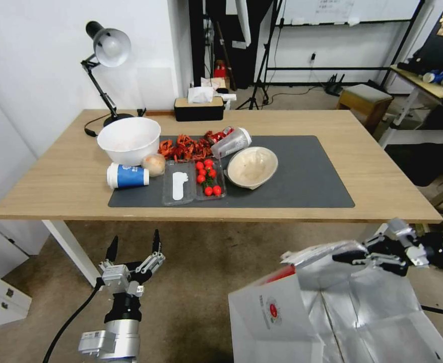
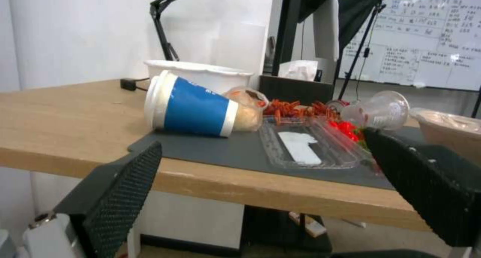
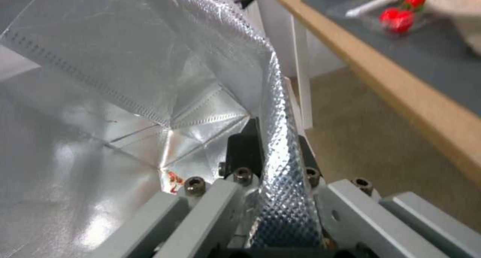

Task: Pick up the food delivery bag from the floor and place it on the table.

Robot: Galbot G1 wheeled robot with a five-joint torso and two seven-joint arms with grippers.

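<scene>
- Below the table (image 1: 70, 186) edge, right gripper (image 1: 343, 258) pinches the food delivery bag (image 1: 281, 322) by its foil rim (round red logo, text unreadable).
- Left gripper (image 1: 133, 247) hangs wide open, empty.

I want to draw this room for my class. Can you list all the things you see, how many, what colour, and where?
food delivery bag: 1, white and red with silver lining, open, low in front of the table
table: 1, light wood with a dark grey mat
big bowl: 1, white, on the table's left
cup: 1, blue and white, lying on its side on the mat
tomatoes: several, red, in a clear tray on the mat
beige bowl: 1, tilted, on the mat
desk lamp: 1, black, back left
tissue box: 1, black, at the back edge
floor: brown, bare and hard
left gripper: open, below the table's edge
right gripper: shut on the bag's rim
</scene>
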